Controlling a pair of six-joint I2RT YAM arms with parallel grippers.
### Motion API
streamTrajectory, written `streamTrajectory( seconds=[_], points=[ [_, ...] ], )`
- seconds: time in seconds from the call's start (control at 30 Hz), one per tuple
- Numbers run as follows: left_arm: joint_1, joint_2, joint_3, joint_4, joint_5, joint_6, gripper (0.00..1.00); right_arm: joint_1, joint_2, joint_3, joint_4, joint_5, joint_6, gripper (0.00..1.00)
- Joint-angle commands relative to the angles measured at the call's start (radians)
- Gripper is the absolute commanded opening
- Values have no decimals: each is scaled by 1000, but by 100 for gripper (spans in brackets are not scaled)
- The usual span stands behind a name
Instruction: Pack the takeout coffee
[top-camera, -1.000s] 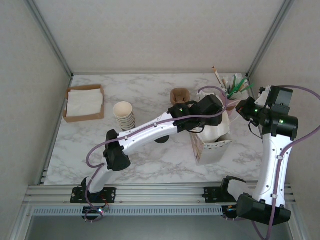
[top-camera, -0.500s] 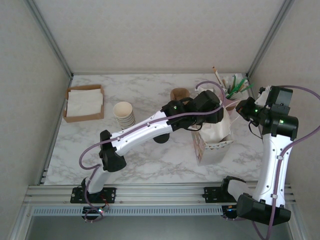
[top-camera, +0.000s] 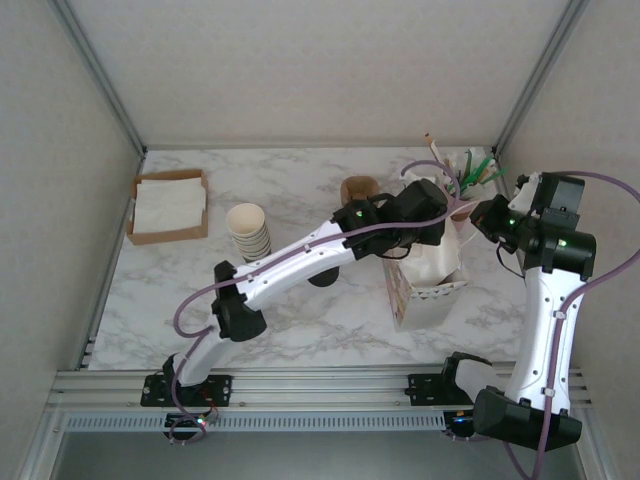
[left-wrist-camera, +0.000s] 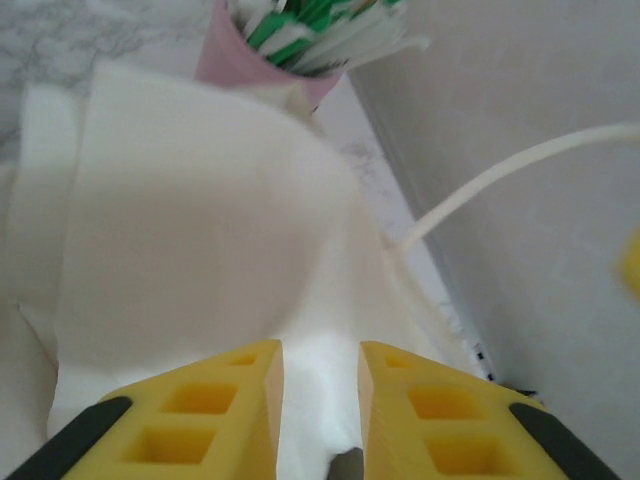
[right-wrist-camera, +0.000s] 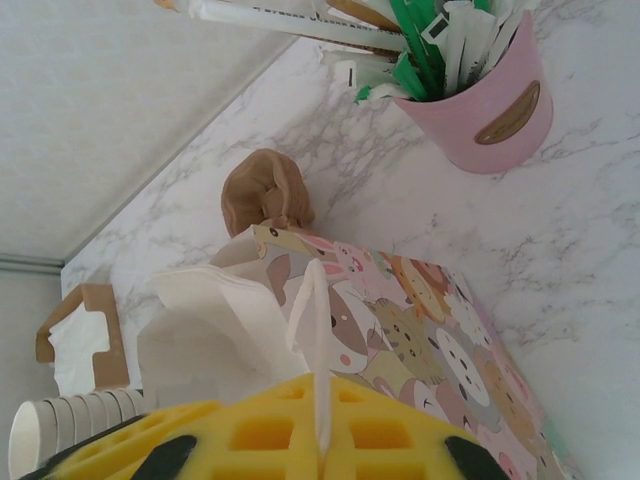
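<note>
Just saw the left jaws narrow to a slit above the napkin (left-wrist-camera: 190, 230) in the bag (right-wrist-camera: 420, 310), can't tell if pinching. Got right jaws clamped on the bag's handle (right-wrist-camera: 312, 300). Guessing coffee sits inside the bag underneath, so nearly packed.

a marbled worktop (top-camera: 300, 320) is seen, edged in front by a metal rail (top-camera: 300, 385). at its back left a cardboard tray (top-camera: 133, 237) is set, with white napkins (top-camera: 170, 203) laid in it. right of the tray, apart from it, a stack of cream cups (top-camera: 248, 230) is stood. further right, a brown paper thing (top-camera: 357, 188) is placed; its form cannot be made out. at the back right a pink pot (right-wrist-camera: 490, 115) is stood, filled with green and white straws (right-wrist-camera: 430, 40). near it a bag (right-wrist-camera: 420, 320) printed with cartoon animals is stood upright, mouth open. white paper (left-wrist-camera: 200, 220) is tucked inside, and the bag's white handle (right-wrist-camera: 316, 330) is raised.
</note>
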Motion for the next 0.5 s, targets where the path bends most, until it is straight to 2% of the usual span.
streamTrajectory(
  seconds=[0.0, 0.2, 0.47],
  points=[
    [4, 60, 5, -53, -8, 11, 25, -5, -13, -12, -4, -17, -22, 0],
    [-9, 113, 12, -59, 57, -1, 22, -3, -11, -12, -9, -17, -28, 0],
    [-4, 57, 36, -46, 76, 3, 25, -3, -8, -8, -13, -15, -28, 0]
  ],
)
